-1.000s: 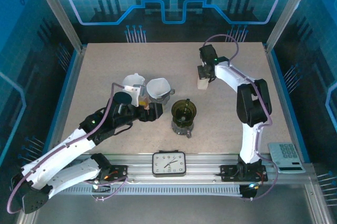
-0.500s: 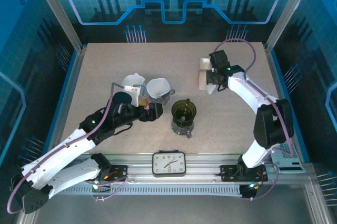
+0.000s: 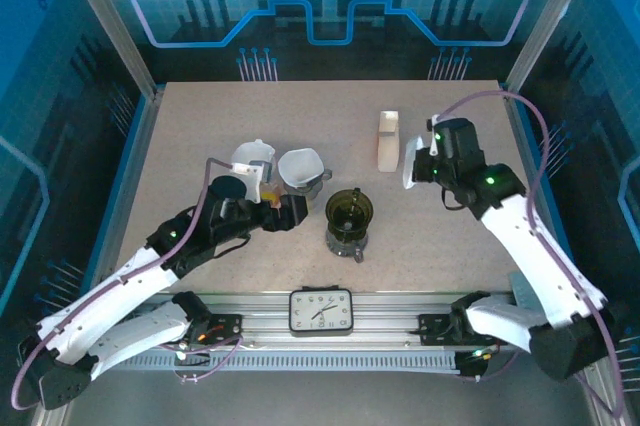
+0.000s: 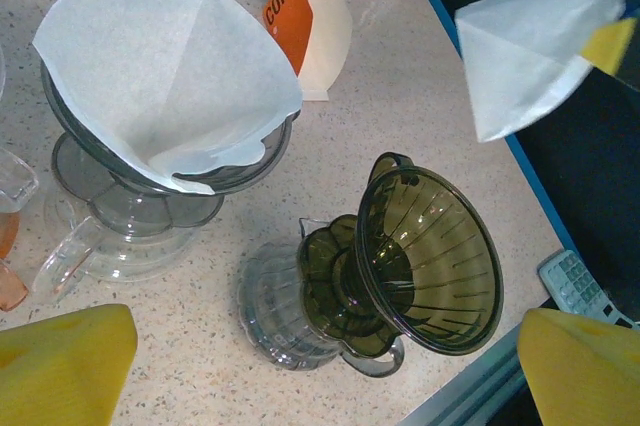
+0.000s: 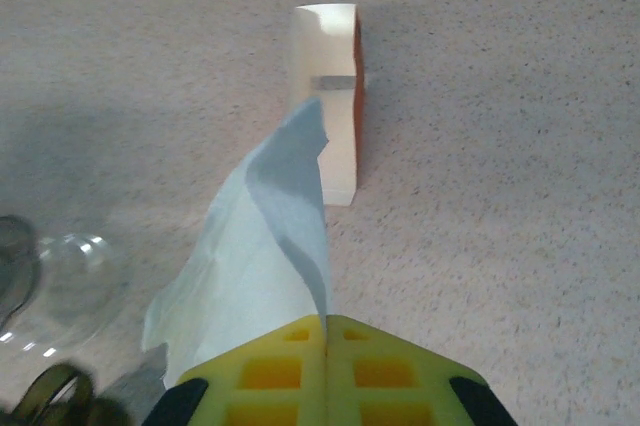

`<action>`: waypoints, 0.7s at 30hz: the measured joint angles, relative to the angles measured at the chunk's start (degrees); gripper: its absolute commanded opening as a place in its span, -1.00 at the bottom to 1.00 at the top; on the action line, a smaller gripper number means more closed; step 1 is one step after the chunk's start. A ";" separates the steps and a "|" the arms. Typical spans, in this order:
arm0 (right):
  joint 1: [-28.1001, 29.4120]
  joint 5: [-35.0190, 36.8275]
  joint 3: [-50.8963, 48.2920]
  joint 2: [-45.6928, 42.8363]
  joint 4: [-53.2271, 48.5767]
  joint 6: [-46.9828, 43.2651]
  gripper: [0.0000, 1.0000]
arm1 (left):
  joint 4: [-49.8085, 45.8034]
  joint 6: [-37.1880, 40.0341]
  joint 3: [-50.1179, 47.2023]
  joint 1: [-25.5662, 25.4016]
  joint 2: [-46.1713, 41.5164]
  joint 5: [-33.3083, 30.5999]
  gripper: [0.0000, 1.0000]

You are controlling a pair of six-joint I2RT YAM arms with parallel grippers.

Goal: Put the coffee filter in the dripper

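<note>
The left end effector [image 3: 288,208] is hovering well above the surface [image 3: 200,126] with its fingers spread wide apart, gripping nothing, just left of the green dripper [image 3: 349,211]. That dripper is sitting upright and unlined on a glass server [image 4: 275,311], its ribbed cone showing bare in the left wrist view. Slightly farther back, a clear dripper [image 3: 300,168] is standing beside the left end effector, carrying a second filter [image 4: 160,96] already opened inside it. To the right of the green dripper and apart from it, the right end effector [image 3: 425,166] is pinching its fingers together on the coffee filter [image 3: 411,171], which is hanging folded above the surface. Beyond it, a coffee box [image 3: 388,141] is standing upright.
</note>
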 measured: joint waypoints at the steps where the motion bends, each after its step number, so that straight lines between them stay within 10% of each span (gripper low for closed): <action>1: 0.28 -1.14 0.52 -1.46 -1.75 0.13 -1.00 | -0.02 0.00 0.00 0.00 -0.02 0.00 0.98; 21: 11.32 -22.97 27.06 13.25 -34.42 4.76 -1.00 | -0.90 0.13 0.00 0.57 -0.11 0.74 0.98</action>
